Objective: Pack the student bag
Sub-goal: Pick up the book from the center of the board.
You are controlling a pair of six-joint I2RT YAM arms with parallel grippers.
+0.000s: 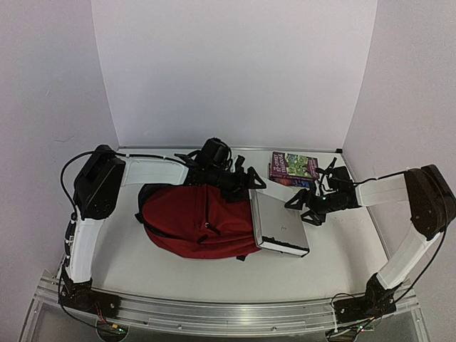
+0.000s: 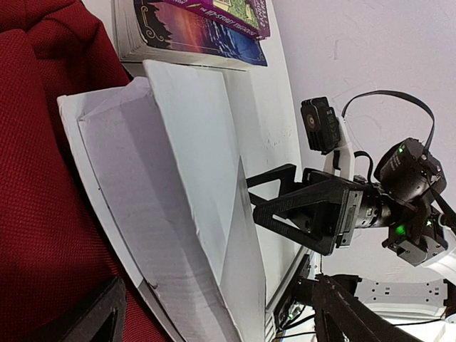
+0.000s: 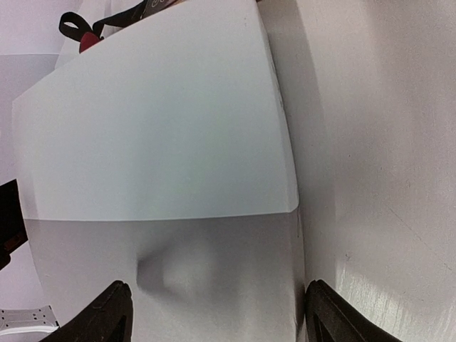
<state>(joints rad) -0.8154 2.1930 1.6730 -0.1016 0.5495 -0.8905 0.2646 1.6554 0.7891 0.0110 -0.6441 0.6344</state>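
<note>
White tabletop (image 1: 178, 274), student bag (image 1: 189, 221) right against the spread left gripper (image 1: 242, 182)

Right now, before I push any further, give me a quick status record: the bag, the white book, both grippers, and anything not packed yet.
student bag: lying on the table, opening facing right
white book: left end at the bag's opening, nearly all of it outside
left gripper: open, at the bag's upper edge by the opening
right gripper: open, at the white book's right edge, no clamp evident
stack of books: on the table behind the right gripper, not packed
</note>
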